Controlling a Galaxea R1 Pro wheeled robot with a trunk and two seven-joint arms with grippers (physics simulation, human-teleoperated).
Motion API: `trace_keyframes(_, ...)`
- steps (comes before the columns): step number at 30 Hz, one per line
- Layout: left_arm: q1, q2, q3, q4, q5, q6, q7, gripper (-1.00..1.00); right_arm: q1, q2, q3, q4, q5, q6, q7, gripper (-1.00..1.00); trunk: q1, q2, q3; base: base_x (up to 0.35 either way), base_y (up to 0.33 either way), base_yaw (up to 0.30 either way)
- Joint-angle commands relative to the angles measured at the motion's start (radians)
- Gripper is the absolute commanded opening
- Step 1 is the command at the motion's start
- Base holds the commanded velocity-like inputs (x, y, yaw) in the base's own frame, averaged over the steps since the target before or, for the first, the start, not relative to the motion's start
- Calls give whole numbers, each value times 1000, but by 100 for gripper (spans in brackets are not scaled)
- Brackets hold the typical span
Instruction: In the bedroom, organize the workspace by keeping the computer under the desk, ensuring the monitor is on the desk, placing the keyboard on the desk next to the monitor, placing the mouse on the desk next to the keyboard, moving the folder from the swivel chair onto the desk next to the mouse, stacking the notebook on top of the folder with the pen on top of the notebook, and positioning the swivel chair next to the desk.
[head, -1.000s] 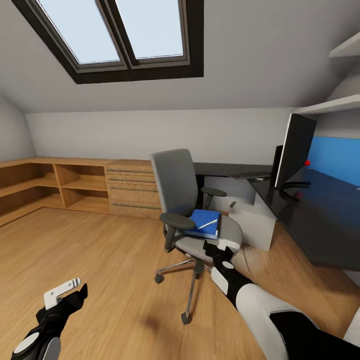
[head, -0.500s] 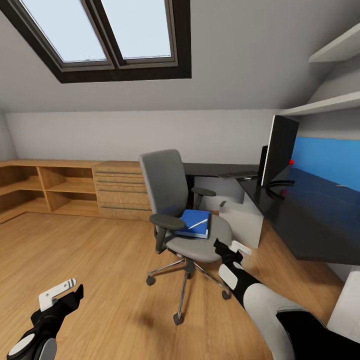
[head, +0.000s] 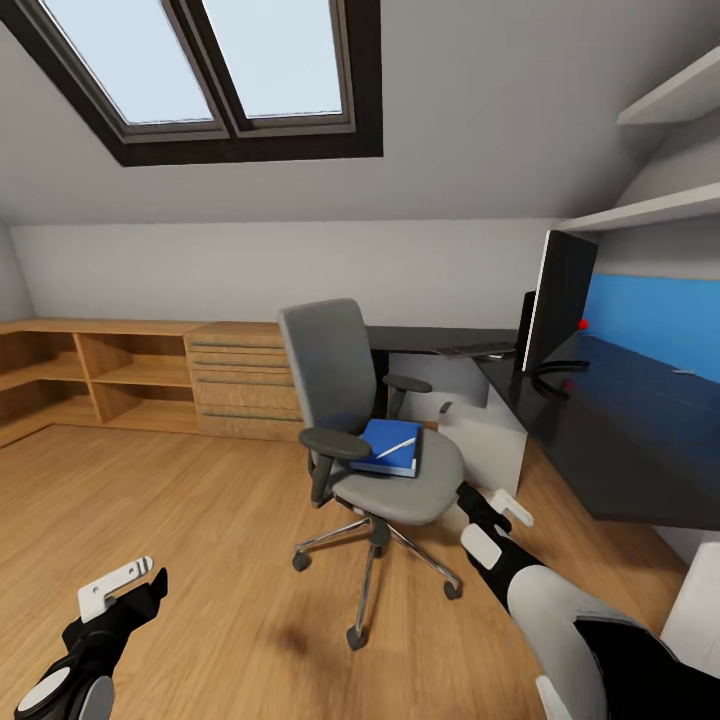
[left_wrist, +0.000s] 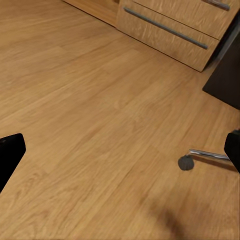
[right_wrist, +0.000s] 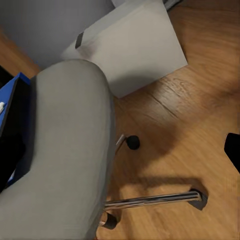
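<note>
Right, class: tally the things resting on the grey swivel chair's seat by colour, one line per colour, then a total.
Blue: 1, the bright blue flat folder
White-silver: 1, the thin white-silver pen lying on top of it
Total: 2 on the grey padded swivel chair

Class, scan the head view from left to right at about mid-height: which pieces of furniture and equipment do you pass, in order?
Open oak shelving → oak drawer unit → swivel chair with the folder on its seat → computer under the desk → monitor → blue wall panel.
</note>
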Motion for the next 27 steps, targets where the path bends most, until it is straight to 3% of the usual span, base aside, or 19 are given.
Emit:
trace_keyframes(1,0,-1,-2,-2,10,3,6,100,-1,0,-9,0,1,-4,2,100,0,0,-1,0,0,0)
trace_keyframes(19,0,-5,-13,-1,10,3,4,100,0,5,-9,1,-2,-5,16,100,0,0,-1,0,0,0)
trace_keyframes(27,0,-3,-21,-1,10,6,2,100,-1,-1,-10,0,-2,-5,19,100,0,0,-1,289,0,0)
